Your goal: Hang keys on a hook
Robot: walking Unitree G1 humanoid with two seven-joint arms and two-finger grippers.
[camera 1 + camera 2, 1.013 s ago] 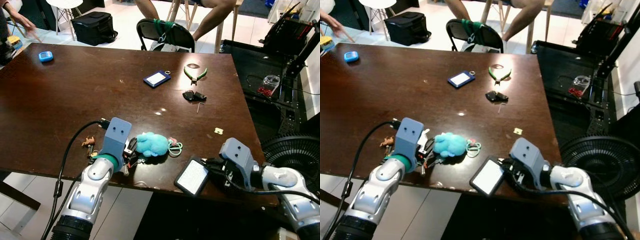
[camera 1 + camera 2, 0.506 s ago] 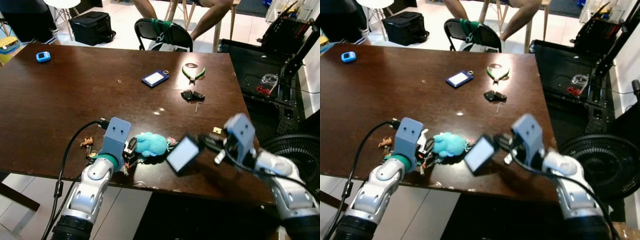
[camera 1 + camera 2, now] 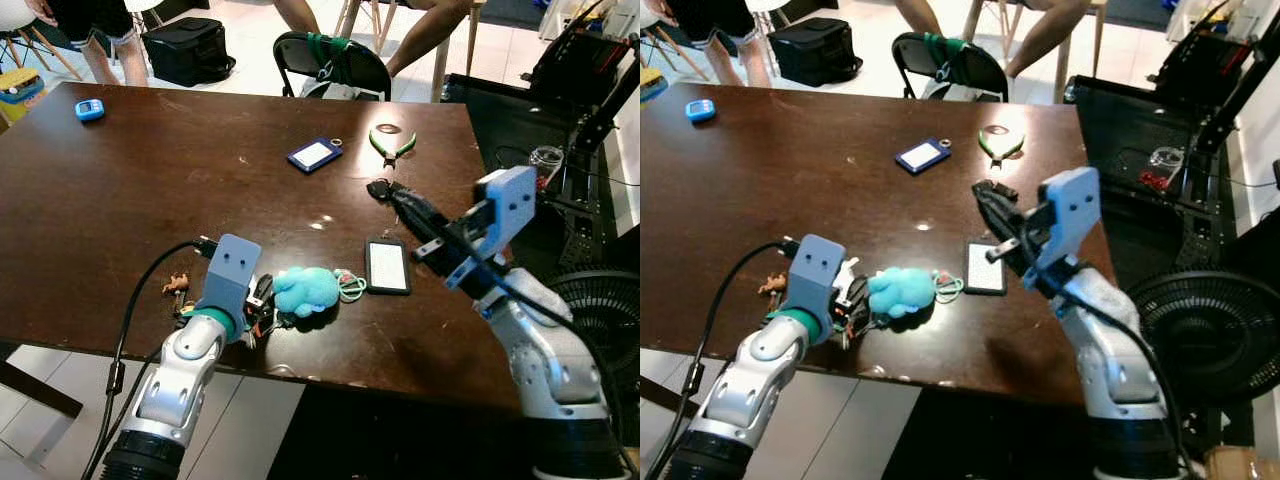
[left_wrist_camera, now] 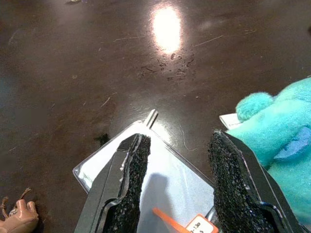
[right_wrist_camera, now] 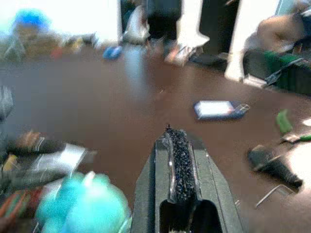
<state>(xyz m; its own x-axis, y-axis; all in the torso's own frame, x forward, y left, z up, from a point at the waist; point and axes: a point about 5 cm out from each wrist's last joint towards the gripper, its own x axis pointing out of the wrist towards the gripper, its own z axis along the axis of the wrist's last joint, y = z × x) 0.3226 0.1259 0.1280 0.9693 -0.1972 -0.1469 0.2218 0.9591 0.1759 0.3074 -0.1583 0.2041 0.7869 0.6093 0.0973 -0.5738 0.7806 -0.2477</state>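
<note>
The left gripper, jaws apart, rests over the keys beside the teal plush near the table edge, while the right gripper, jaws together, hovers above

No words, brand names or signs can be read anywhere.

In the left wrist view, a small orange and white tag sits on a clear plastic card between the left gripper's black fingers. It has tiny dark marks that look like numbers, but they are cut off at the edge and too small to read.

The dark card with a white face on the table shows grey lines, too small to read. The blue card farther back has a plain white face. The small blue thing far off is too tiny to tell.
</note>
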